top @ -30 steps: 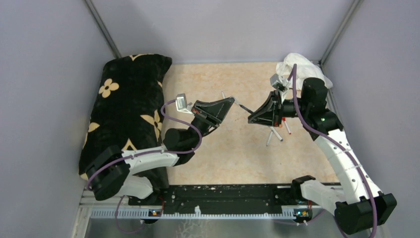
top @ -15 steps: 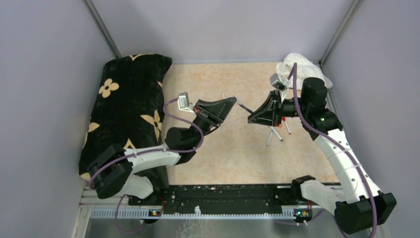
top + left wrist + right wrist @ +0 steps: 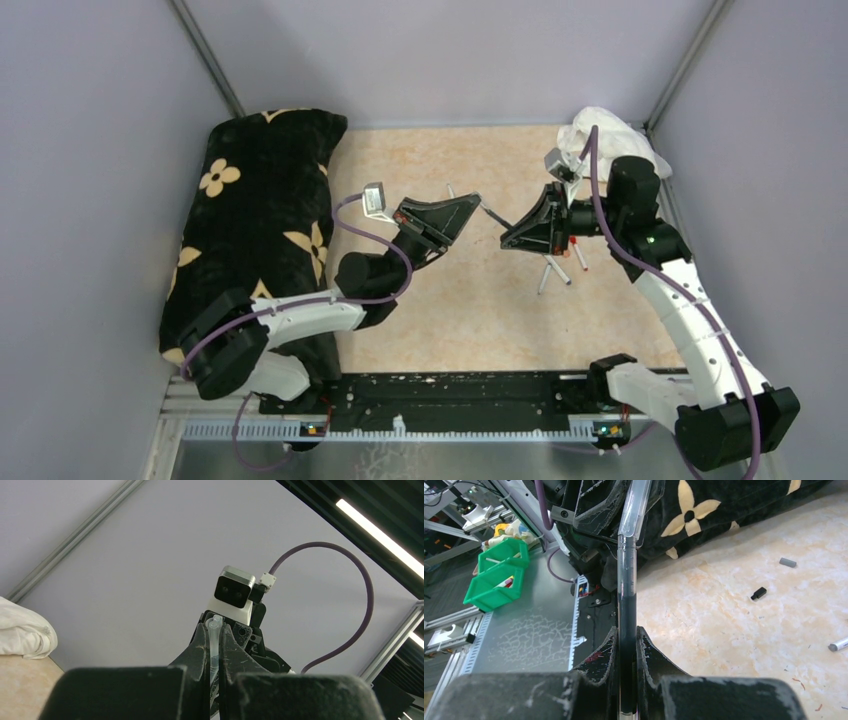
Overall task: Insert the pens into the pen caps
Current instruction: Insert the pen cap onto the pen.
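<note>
My right gripper (image 3: 626,630) is shut on a dark-barrelled pen (image 3: 626,595) that points away from it. The pen's tip meets a clear pen cap (image 3: 636,510), which my left gripper (image 3: 214,627) is shut on; the cap (image 3: 215,635) stands upright between its fingers. In the top view the two grippers, left (image 3: 470,203) and right (image 3: 506,237), face each other above mid-table, with the pen (image 3: 491,213) bridging the gap. A grey cap (image 3: 788,562) and a black cap (image 3: 759,593) lie loose on the table. Several pens (image 3: 553,270) lie under the right gripper.
A black pillow with cream flowers (image 3: 260,200) covers the table's left side. A white cloth (image 3: 605,132) is bunched at the back right corner. Another pen (image 3: 839,644) lies at the right edge of the right wrist view. Green bins (image 3: 499,575) stand off the table.
My left gripper has moved slightly right with the cap, closing on the pen tip. The right gripper has stayed still.
</note>
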Controlling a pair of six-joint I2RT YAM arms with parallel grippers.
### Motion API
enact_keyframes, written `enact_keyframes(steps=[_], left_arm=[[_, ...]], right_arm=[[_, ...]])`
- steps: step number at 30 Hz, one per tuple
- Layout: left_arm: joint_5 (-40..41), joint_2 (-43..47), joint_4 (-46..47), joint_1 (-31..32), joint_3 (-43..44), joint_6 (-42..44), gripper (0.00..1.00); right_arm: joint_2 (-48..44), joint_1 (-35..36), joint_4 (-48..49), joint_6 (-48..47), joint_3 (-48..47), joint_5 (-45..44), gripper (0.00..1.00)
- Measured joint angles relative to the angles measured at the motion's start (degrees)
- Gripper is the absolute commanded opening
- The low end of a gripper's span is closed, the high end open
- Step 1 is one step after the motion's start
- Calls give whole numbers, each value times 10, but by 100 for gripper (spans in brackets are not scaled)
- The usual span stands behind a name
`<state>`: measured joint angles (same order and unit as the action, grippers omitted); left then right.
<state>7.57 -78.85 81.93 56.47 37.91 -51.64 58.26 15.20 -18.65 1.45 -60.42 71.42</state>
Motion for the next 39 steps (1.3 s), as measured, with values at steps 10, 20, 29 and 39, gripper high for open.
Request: enact_keyframes(steps=[10,20,29,39], left_arm=[[-13,41,-86,0,4,30,0],[24,57,-92,28,4,92,0],[75,35,-4,50,-28,115,0],[116,22,47,66,-41,126,0]], right_arm=[[4,-1,-20,-1,-4,2,0],[8,-1,21,68,-3,29,0],[9,-1,94,134,32,50,0],[9,-1,128,138,42,51,0]])
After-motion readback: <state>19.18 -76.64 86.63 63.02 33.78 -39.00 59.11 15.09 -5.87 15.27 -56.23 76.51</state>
